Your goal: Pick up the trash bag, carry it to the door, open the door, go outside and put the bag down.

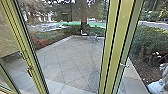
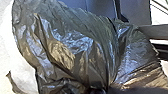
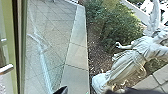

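Large in the left wrist view is the black trash bag point(image 2: 75, 47), shiny and creased. Its folds draw together at my left gripper point(image 2: 96, 89), which is shut on it and mostly hidden by the plastic. In the head view a glass door with a yellow-green frame point(image 1: 113, 47) stands before me, with a metal handle point(image 1: 124, 65) on it. The right wrist view has that door's handle point(image 3: 7, 69) close by, and a dark tip of my right gripper point(image 3: 61, 90) apart from it, in front of the glass.
Paving point(image 1: 67, 60) spreads outside beyond the glass. Another yellow-green frame post point(image 1: 30, 52) leans at the left. Bushes point(image 1: 147, 40) and a pale winged statue point(image 3: 132, 56) stand on the planting bed beside the paving.
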